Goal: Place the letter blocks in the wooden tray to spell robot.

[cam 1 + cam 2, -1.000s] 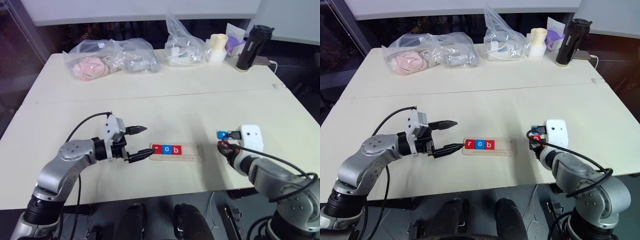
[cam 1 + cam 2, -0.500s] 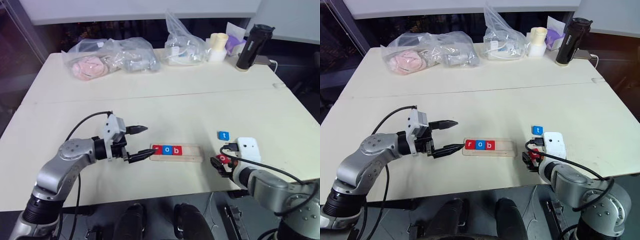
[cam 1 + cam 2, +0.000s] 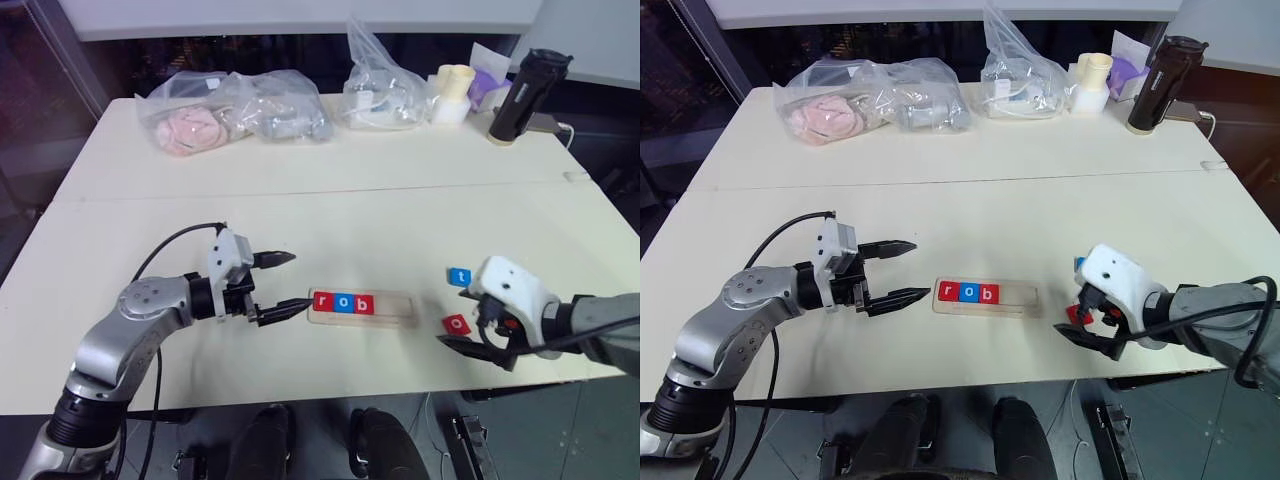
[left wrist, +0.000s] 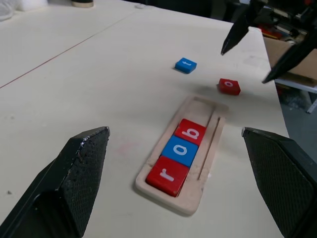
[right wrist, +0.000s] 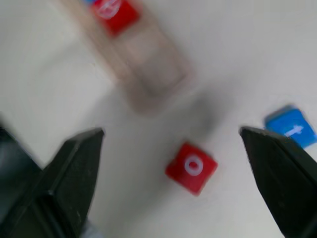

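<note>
Looking down over the pale bench [image 3: 330, 200], we see a wide bare stretch of top between the work near the front edge and the clutter along the far edge: two clear plastic bags [image 3: 235, 110] at far left and middle, a smaller bag [image 3: 385, 85], a cream cup [image 3: 452, 92] and a black bottle [image 3: 525, 95] toward the far right corner. The wooden tray [image 3: 362, 307] lies flat near the front edge, with three letter blocks in its left part: a red r [image 3: 322, 301], a blue o [image 3: 343, 302] and a red b [image 3: 364, 304], touching side by side; the right part of the slot is bare wood. To the tray's right, apart from it, a red o block [image 3: 457, 323] sits slightly turned on the bench, and a blue t block [image 3: 459, 276] lies just beyond it. Our left arm reaches in from the left, its left claw [image 3: 281, 284] pointing roughly level toward the tray's left end, fingers spread and gripping nothing, stopping just short of the tray. Our right arm comes in from the right edge, its right claw [image 3: 478, 345] tilted down and toward the left, fingers spread wide and released, hanging just beside the red o without touching it.
</note>
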